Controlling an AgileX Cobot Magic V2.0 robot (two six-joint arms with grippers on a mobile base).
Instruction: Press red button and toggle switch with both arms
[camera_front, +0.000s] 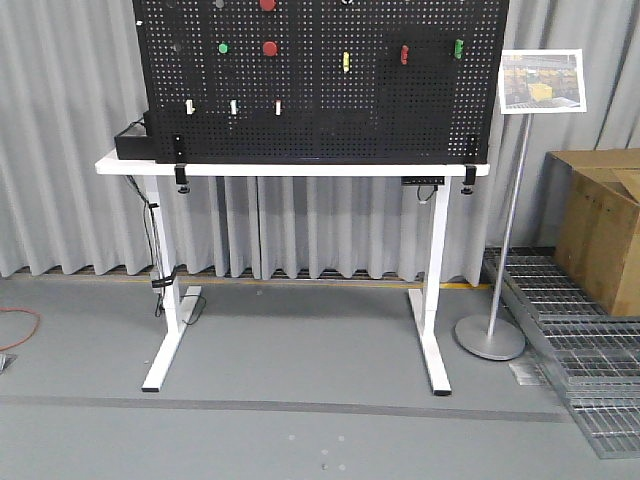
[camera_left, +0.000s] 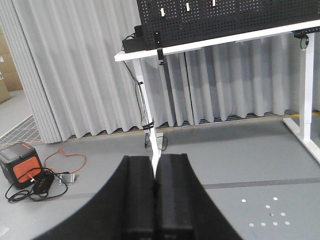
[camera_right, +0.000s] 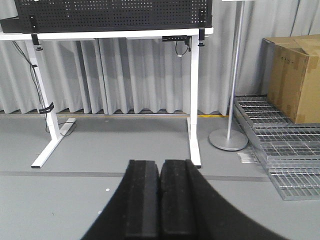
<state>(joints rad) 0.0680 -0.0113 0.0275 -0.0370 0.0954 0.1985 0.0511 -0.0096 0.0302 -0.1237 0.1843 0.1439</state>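
A black pegboard (camera_front: 320, 90) stands on a white table (camera_front: 290, 167) ahead. On it are a red button (camera_front: 270, 48), a second red button (camera_front: 267, 4) at the top edge, a green button (camera_front: 223, 47), white toggle switches (camera_front: 233, 106), a yellow one (camera_front: 345, 61), a red one (camera_front: 404, 54) and a green one (camera_front: 458, 48). Neither arm shows in the front view. My left gripper (camera_left: 155, 165) is shut and empty, low, facing the table's left leg. My right gripper (camera_right: 160, 167) is shut and empty, facing the table's right leg (camera_right: 194, 100).
A sign on a metal stand (camera_front: 505, 230) is right of the table, with a cardboard box (camera_front: 600, 225) and floor grates (camera_front: 575, 330) beyond. A black box (camera_front: 130, 140) sits on the table's left end. An orange-black power unit (camera_left: 20, 165) with cables lies on the floor far left.
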